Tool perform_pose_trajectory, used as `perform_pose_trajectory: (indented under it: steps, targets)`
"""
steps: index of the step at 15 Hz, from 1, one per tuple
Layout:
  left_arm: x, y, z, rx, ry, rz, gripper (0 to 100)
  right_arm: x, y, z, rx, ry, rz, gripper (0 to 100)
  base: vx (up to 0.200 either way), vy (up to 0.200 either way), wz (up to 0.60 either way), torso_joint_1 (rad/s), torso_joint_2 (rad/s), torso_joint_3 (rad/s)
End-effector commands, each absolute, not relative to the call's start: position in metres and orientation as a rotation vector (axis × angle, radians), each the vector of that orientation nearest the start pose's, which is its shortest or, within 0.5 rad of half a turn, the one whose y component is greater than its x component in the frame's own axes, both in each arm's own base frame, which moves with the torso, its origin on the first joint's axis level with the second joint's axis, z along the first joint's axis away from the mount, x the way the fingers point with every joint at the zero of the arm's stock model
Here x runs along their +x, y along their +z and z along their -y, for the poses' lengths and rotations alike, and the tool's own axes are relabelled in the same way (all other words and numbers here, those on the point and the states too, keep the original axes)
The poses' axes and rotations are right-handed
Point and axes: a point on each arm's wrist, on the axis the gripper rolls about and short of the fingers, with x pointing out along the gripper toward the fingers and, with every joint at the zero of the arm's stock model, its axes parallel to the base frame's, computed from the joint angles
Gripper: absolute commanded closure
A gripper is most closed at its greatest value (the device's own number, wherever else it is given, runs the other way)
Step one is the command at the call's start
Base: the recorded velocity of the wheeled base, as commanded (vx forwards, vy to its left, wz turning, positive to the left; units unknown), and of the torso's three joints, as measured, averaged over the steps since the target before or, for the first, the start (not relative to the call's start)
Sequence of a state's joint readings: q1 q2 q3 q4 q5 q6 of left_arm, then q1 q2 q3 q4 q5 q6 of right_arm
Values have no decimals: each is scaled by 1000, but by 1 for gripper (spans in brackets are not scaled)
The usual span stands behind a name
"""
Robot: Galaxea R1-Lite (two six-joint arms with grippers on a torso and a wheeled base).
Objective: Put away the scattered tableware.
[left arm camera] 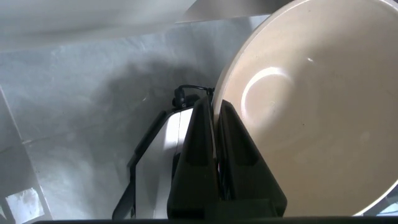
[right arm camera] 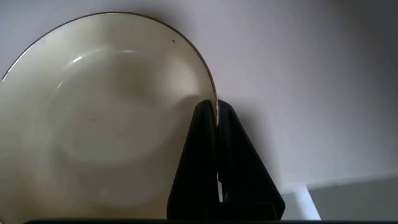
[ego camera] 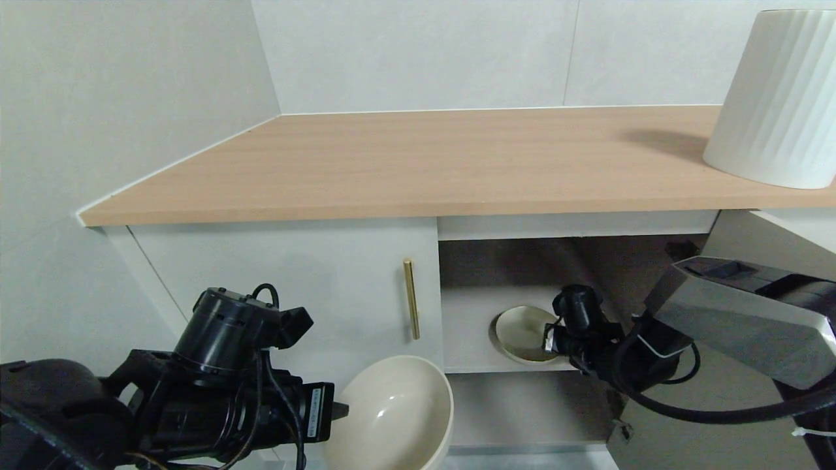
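Wooden tabletop [ego camera: 424, 163] up top, a ribbed white shade [ego camera: 777, 98] at its right end, and below it the cabinet [ego camera: 575, 225], with its left door [ego camera: 294, 281] shut and its right bay [ego camera: 470, 326] open. My left claw [ego camera: 339, 410] [left arm camera: 214, 112] pinches the cream bowl [ego camera: 392, 411] [left arm camera: 311, 99] by its rim, low before that door. My right claw [ego camera: 547, 339] [right arm camera: 216, 109] grips the smaller cream plate [ego camera: 522, 333] [right arm camera: 106, 118] by its edge, tilted inside the open bay.
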State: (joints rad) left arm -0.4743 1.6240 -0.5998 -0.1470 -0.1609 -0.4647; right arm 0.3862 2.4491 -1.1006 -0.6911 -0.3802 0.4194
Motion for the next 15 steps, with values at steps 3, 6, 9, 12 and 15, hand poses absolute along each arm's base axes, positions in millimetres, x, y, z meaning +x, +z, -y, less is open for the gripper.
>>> perform_pose_trajectory:
  steps: [3, 6, 9, 12, 15]
  targets:
    - [211, 106, 112, -270, -354, -1009, 100, 407, -23, -155, 169, -120, -564, 100, 0, 0, 0, 0, 0, 0]
    - [212, 105, 112, -268, -350, -1013, 100, 413, -24, -154, 171, -126, -554, 100, 0, 0, 0, 0, 0, 0]
    - [212, 105, 112, -269, -351, -1010, 100, 415, -27, -153, 167, -128, -555, 100, 0, 0, 0, 0, 0, 0]
    - [212, 105, 112, -269, -351, -1010, 100, 415, -25, -153, 168, -129, -552, 100, 0, 0, 0, 0, 0, 0]
    - [212, 105, 112, -268, -350, -1011, 100, 415, -24, -153, 170, -128, -549, 0, 0, 0, 0, 0, 0, 0]
